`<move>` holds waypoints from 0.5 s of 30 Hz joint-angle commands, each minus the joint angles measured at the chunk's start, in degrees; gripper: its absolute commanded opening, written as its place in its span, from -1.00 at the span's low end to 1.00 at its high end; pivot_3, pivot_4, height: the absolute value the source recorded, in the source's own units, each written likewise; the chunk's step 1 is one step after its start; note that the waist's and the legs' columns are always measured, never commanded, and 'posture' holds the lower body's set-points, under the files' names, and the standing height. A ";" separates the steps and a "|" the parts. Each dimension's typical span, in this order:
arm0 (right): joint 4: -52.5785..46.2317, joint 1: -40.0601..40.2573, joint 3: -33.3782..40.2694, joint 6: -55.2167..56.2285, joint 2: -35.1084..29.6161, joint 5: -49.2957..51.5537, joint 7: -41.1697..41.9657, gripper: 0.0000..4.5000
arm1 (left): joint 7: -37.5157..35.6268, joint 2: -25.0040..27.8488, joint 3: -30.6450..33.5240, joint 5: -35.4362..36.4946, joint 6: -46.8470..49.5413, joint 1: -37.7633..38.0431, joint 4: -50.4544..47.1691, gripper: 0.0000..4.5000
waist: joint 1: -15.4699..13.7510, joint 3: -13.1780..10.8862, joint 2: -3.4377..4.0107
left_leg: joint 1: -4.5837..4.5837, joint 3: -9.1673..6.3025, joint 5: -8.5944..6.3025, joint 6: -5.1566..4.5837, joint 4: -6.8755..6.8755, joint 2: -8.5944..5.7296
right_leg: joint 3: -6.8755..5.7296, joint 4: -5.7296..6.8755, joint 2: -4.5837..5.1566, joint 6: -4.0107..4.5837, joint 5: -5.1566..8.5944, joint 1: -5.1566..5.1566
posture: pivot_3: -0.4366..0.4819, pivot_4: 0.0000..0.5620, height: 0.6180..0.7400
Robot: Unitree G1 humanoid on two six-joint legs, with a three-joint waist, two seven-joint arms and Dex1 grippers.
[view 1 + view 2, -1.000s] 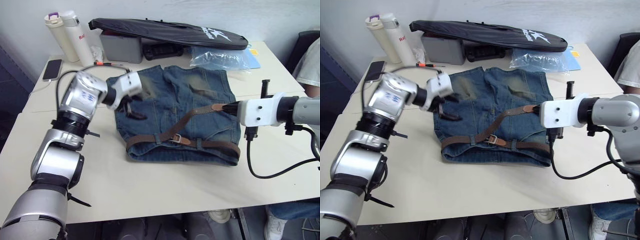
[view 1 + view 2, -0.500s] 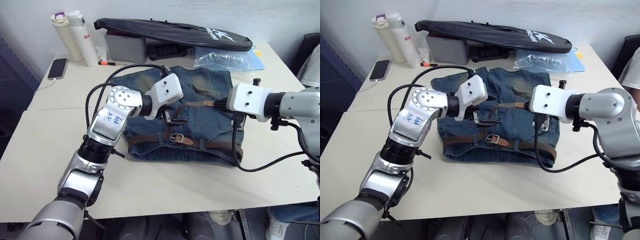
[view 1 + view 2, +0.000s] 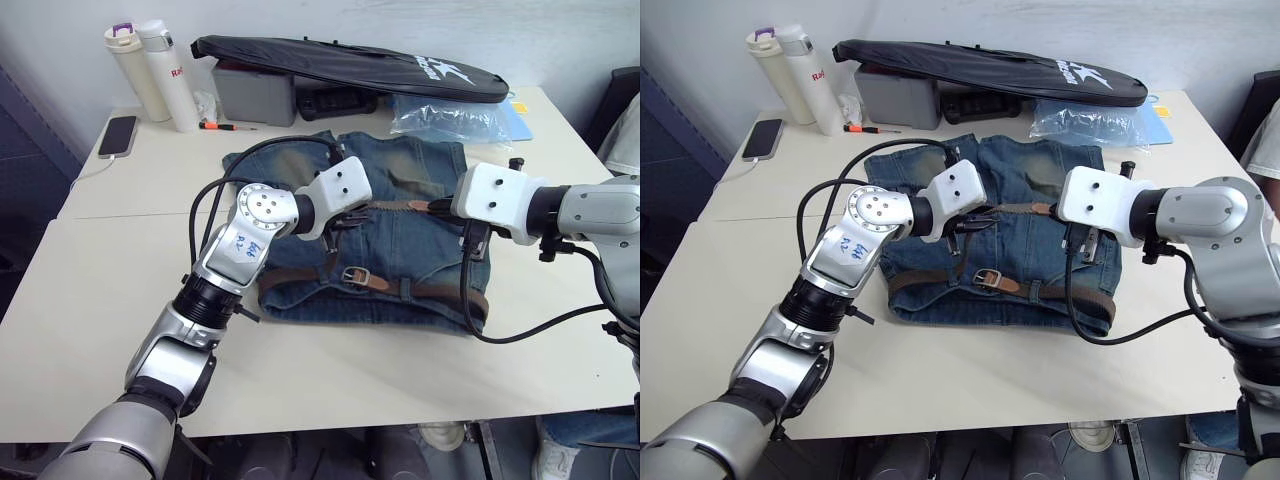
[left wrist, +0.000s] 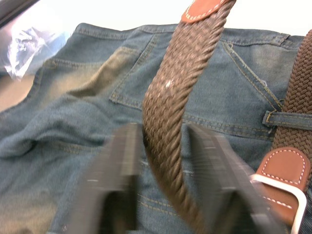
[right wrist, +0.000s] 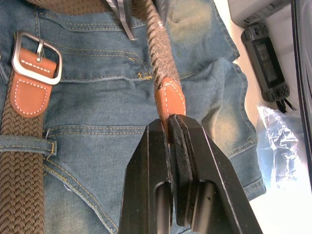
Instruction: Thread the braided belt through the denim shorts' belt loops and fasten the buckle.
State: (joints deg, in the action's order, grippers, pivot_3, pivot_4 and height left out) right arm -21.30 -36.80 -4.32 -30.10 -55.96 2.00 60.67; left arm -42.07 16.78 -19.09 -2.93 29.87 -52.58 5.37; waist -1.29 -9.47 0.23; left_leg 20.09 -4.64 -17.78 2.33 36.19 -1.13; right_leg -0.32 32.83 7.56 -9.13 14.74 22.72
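The right gripper is closed tight on the tan leather tip of the braided belt, so that end is lifted off the denim shorts. The silver buckle lies flat on the shorts just beside this gripper, with its tan leather tab under it. A belt loop crosses the belt there, near the gripper.

The left gripper is closing. Its two black fingers stand on each side of the raised belt, and the belt runs up between them. I cannot tell if the fingers touch it. The buckle end sits just beside this gripper too.

From the head, the grippers are apart over the middle of the shorts, which lie on the counter. Past the grippers, a clear plastic bag, a long black bag, a grey box, two bottles and a phone are well apart from them.
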 commanded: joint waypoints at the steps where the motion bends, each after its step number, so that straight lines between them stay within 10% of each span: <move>1: -2.74 -0.57 0.68 -0.74 0.80 1.28 -0.95 -1.00 | -0.17 -1.42 0.07 0.56 -1.50 -1.42 -1.10 -0.98 | 0.02 0.00 0.00 | -0.01 0.00 0.00 0.00 0.00 0.00 | 0.00 0.00 0.00 0.00 0.00 0.00 | -0.05 -0.47 1.00; 6: -3.29 -0.12 1.10 -3.20 1.62 2.54 -1.13 -1.00 | -0.72 -0.82 0.96 1.09 0.63 -0.97 -0.57 -0.98 | 0.02 0.00 0.00 | -0.01 0.00 0.00 0.00 -0.01 0.00 | 0.00 0.00 0.00 0.00 0.00 0.00 | -0.05 -0.47 1.00; 15: -8.13 4.62 8.27 -10.44 -2.61 12.52 2.73 0.83 | -1.39 1.96 8.73 8.11 16.56 2.32 -3.15 -1.00 | 0.10 0.00 0.00 | 0.00 0.00 -0.02 -0.03 -0.02 0.00 | 0.00 0.00 0.00 0.00 0.00 0.00 | -0.05 -0.47 1.00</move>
State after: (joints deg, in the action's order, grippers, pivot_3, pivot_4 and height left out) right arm -26.89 -32.66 1.25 -39.66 -57.08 12.76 62.42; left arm -43.66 18.63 -12.75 3.08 43.63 -50.03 4.94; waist -1.18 -9.48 0.23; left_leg 20.07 -4.65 -17.80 2.29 36.20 -1.13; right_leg -0.32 32.84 7.55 -9.13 14.74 22.72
